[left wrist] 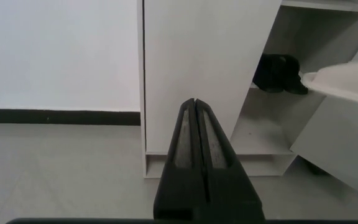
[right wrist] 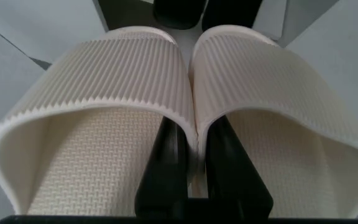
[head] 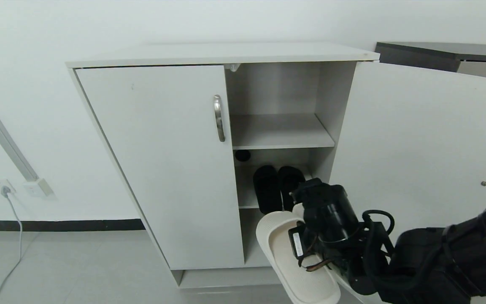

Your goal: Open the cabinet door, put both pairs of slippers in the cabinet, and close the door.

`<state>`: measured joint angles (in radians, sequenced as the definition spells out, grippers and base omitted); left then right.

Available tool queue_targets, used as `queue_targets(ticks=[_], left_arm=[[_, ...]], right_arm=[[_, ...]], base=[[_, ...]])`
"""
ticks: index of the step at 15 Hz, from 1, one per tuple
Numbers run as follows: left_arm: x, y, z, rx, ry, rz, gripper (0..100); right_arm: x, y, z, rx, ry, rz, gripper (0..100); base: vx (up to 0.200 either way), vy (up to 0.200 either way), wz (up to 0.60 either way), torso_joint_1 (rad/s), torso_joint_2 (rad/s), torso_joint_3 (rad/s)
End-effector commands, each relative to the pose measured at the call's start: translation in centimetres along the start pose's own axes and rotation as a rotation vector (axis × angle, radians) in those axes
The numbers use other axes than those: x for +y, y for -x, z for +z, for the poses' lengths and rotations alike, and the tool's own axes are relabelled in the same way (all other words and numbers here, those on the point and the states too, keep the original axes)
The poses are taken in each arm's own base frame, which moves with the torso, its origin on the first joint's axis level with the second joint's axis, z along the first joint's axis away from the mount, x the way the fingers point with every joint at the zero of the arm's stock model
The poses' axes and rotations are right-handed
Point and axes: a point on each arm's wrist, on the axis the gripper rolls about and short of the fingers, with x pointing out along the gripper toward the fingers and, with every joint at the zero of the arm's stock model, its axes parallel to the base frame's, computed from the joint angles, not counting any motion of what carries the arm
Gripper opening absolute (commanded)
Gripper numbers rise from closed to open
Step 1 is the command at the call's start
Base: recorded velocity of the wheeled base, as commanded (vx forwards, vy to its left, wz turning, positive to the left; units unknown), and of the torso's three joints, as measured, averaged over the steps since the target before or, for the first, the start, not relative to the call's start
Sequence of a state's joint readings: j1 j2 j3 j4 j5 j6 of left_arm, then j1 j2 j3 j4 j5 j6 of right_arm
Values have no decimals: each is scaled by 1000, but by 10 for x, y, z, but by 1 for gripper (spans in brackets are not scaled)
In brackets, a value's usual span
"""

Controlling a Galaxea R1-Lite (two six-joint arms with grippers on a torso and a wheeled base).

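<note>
From my right wrist, my right gripper [right wrist: 196, 149] has its two fingers clamped on the pair of cream ribbed foam slippers [right wrist: 123, 81]. One finger sits inside each strap, and the two inner strap walls are squeezed together between them. The toes point away from me toward the pair of black slippers [right wrist: 179, 12] ahead.

From the head, the white two-door cabinet [head: 217, 52] has its left door [head: 158, 164] shut and its right door [head: 416, 139] swung wide. The black pair is already on the middle shelf [head: 245, 185]. My cream pair hangs in the air just in front of the opening, level with the bottom compartment [head: 249, 240] and not yet inside. The upper shelf [head: 281, 131] is bare.

I judge these slippers light, soft and springy. The ribbing should keep them from sliding out. But foam gives under pressure, and I hold only the straps, so the soles may droop or splay as I push in. Taking both inner walls at the strap's thickest part seems the right hold, since it keeps the pair acting as one piece. The toes should go in first, clear of the shelf edge.

From my left wrist, my left gripper [left wrist: 194, 109] has its fingers pressed flat together with nothing between them. It sits low, facing the closed door, with the cream toe off to one side.
</note>
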<state>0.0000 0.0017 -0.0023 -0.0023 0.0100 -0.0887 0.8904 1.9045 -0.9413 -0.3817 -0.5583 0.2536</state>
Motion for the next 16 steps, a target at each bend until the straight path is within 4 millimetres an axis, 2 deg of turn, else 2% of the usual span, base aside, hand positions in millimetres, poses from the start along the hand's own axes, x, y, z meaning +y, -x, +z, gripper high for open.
queue_targets(ticks=[1,2,3,7,10,15,16], left_arm=[[0,0,0,0,0,1,0],[0,0,0,1,0,2,0],[0,0,0,0,0,2,0],[0,0,0,0,2,1,0],[0,0,0,0,2,2,0],[0,0,0,0,0,1,0],[0,0,0,3,0,3,0]], right_arm=[[19,22,45,-30,-91,-14,0],[20,27,69,-70,-136,-88,0],[22,29,83,-123,-170,-126,0],[18,43,119,-255,-199,-122,0],[11,27,123,-296,-202,-154,0],[11,23,115,-274,-185,-163,0],[11,22,113,-270,-181,-163,0]], base=[[0,0,0,0,0,0],[0,0,0,0,0,0],[0,0,0,0,0,0],[0,0,0,0,0,0],[0,0,0,0,0,0],[0,0,0,0,0,0],[200,0,0,-2,2,2]])
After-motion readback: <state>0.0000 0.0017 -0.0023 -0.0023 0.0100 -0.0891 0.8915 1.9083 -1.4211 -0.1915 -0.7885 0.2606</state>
